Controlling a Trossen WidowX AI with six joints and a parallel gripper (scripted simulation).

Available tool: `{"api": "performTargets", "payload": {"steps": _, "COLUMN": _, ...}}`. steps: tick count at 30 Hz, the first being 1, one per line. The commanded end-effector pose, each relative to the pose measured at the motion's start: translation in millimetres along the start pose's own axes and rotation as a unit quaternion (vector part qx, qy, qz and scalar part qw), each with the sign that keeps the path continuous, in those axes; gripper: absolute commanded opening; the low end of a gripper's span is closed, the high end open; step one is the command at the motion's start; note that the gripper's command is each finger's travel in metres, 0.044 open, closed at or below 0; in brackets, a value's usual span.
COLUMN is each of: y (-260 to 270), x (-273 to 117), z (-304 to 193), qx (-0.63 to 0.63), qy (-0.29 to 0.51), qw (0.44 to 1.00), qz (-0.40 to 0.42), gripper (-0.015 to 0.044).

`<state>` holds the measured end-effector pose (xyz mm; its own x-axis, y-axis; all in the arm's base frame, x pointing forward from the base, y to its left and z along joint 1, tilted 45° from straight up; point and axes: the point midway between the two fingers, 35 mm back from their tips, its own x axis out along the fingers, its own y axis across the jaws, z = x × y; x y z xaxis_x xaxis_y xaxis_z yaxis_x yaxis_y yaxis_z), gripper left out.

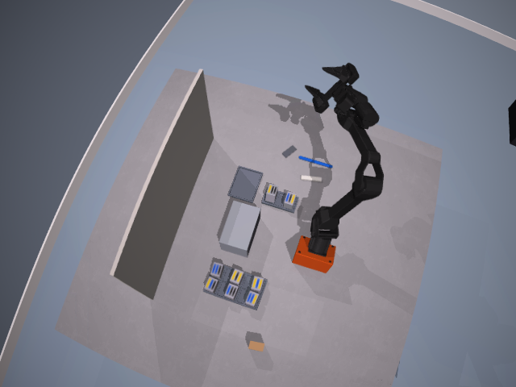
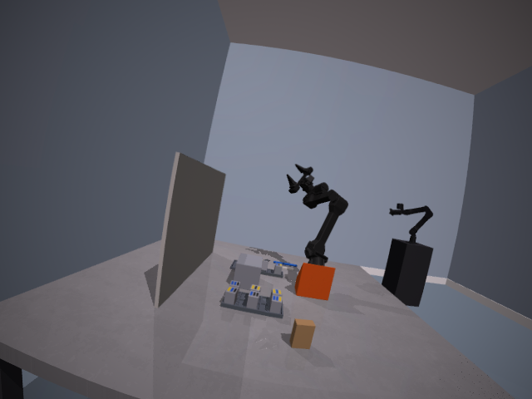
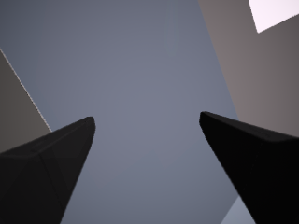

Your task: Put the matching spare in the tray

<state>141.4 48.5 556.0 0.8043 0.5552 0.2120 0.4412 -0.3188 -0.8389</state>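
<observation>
My gripper [image 1: 314,76] [image 2: 291,169] [image 3: 148,119] is open and empty, raised high above the table's far side. A shallow grey tray [image 1: 243,185] lies empty beside a large grey box [image 1: 240,226] [image 2: 247,274]. A large rack [image 1: 242,296] [image 2: 251,310] holds several grey units with yellow, blue and black striped tops. A small rack [image 1: 278,205] beside the tray holds two more striped units, one with yellow and black stripes [image 1: 272,190] and one with blue and yellow stripes [image 1: 289,197]. I cannot tell which unit is the mounted one, and no back code is readable.
A tall dark panel [image 1: 166,183] [image 2: 193,227] stands along the left. A blue rod [image 1: 315,161] [image 2: 285,263], a white bar [image 1: 311,179] and a small grey block [image 1: 289,151] lie beyond the small rack. An orange-brown block [image 1: 255,345] [image 2: 302,333] stands near the front.
</observation>
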Motion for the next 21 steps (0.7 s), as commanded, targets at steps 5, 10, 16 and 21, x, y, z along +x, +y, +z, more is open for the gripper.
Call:
{"api": "performTargets", "payload": {"steps": 5, "y": 0.0, "x": 0.0, "z": 0.0, "qx": 0.000, "qy": 0.000, "qw": 1.000, "qz": 0.000, "gripper": 0.0440}}
{"api": "performTargets", "payload": {"steps": 10, "y": -2.3, "x": 0.8, "z": -12.3, "qx": 0.046, "qy": 0.001, "qw": 0.999, "qz": -0.023, "gripper": 0.0440}}
{"api": "performTargets", "payload": {"steps": 16, "y": 2.5, "x": 7.0, "z": -68.8, "qx": 0.257, "qy": 0.015, "qw": 0.961, "qz": -0.105, "gripper": 0.0440}}
{"api": "performTargets", "payload": {"steps": 21, "y": 26.5, "x": 17.5, "z": -116.7, "qx": 0.427, "qy": 0.039, "qw": 0.891, "qz": -0.150, "gripper": 0.0440}}
